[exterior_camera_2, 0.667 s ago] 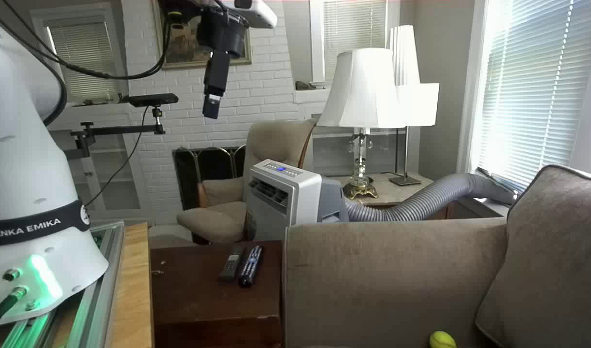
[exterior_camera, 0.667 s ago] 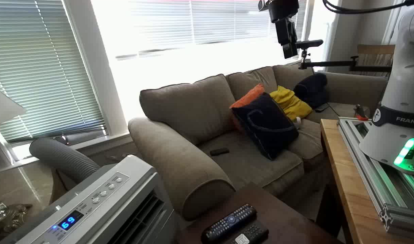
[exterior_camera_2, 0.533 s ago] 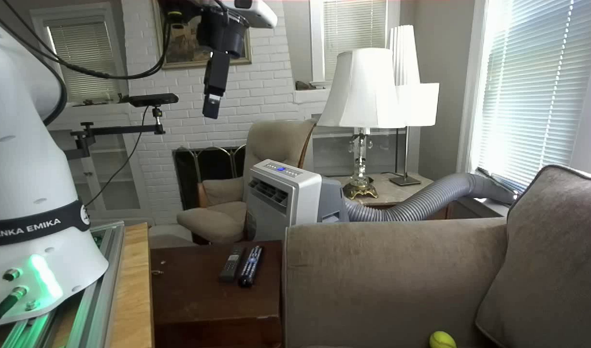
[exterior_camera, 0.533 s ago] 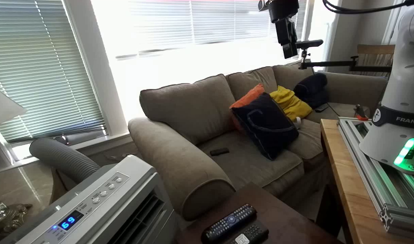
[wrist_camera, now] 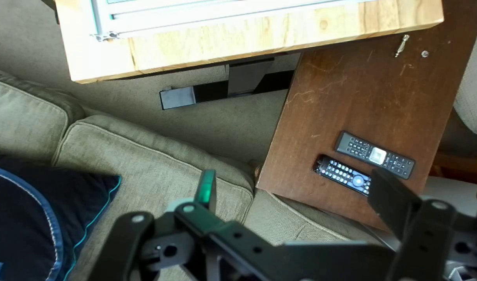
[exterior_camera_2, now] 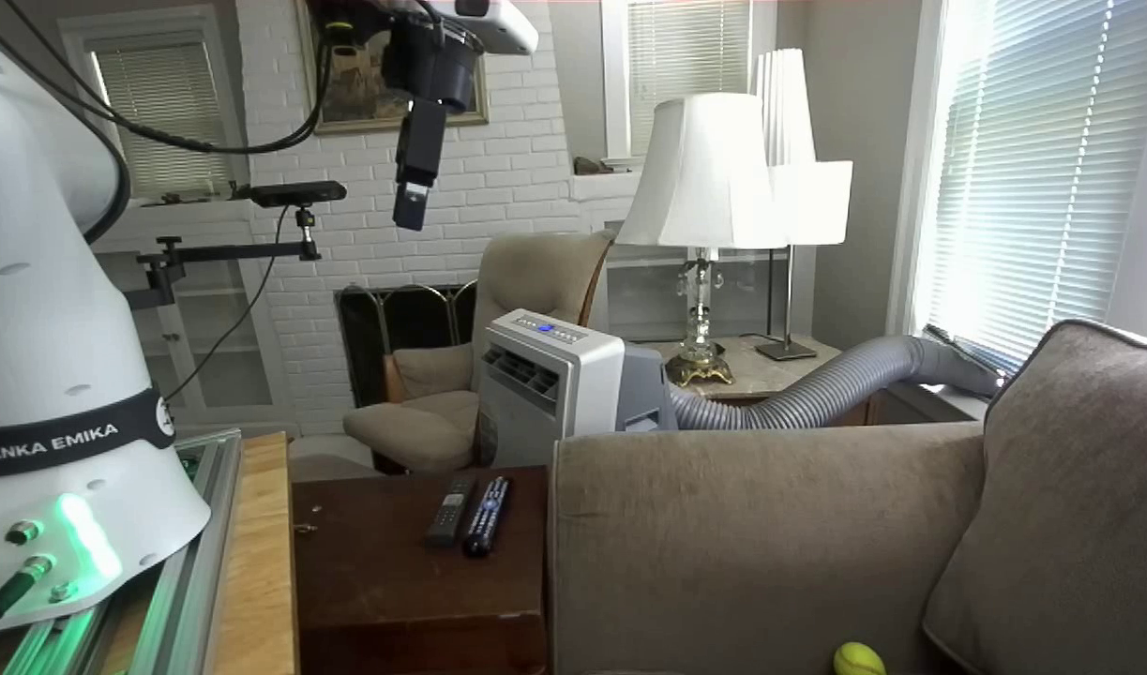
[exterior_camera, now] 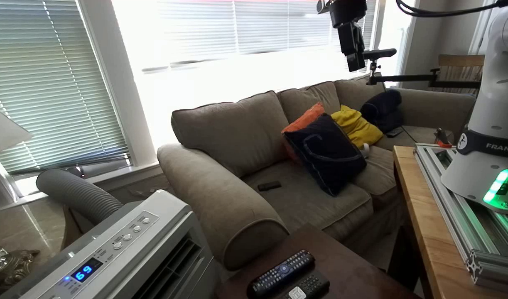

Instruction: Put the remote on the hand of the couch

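While the job looks to me only at its approach, a bright window (exterior_camera: 258, 45) runs behind the couch (exterior_camera: 249, 141), high in an exterior view, its rolled armrest (exterior_camera: 216, 195) left of centre. The brown bench (wrist_camera: 363, 89) occupies the wrist view's right. Wide and empty, the fingers (wrist_camera: 394, 201) should next, I judge, descend to straddle the black remote (wrist_camera: 341, 175) lying there beside a second remote (wrist_camera: 375, 155).
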Available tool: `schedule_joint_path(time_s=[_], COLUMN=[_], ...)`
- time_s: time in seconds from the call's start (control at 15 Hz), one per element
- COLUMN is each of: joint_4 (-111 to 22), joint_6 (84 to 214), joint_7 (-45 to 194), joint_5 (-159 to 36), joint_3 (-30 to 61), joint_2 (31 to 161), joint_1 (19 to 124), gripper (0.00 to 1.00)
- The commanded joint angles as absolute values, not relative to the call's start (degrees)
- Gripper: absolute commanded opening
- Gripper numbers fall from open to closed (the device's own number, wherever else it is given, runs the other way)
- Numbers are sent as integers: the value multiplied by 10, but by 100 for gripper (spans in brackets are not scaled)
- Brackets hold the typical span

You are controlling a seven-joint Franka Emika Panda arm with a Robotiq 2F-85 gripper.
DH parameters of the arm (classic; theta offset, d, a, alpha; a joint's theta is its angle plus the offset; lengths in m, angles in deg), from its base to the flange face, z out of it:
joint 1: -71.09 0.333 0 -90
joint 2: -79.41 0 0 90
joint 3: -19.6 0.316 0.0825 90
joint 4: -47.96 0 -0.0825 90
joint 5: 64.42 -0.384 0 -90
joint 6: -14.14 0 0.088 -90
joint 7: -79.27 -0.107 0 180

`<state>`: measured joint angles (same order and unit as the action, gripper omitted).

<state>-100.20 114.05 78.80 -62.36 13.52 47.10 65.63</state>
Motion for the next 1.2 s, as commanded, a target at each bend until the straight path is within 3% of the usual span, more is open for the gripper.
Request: schedule_joint_path(time_s=[0.0,0.27,1.13], joint_4=[-1001,-994,-998], joint_6=[1139,1157,1445], joint_7=[790,810,1205], joint_5=[-625,-638,-775], joint_3=[138,130,114], joint_2=[471,491,704], joint_1=[653,661,764], gripper=[100,100,100])
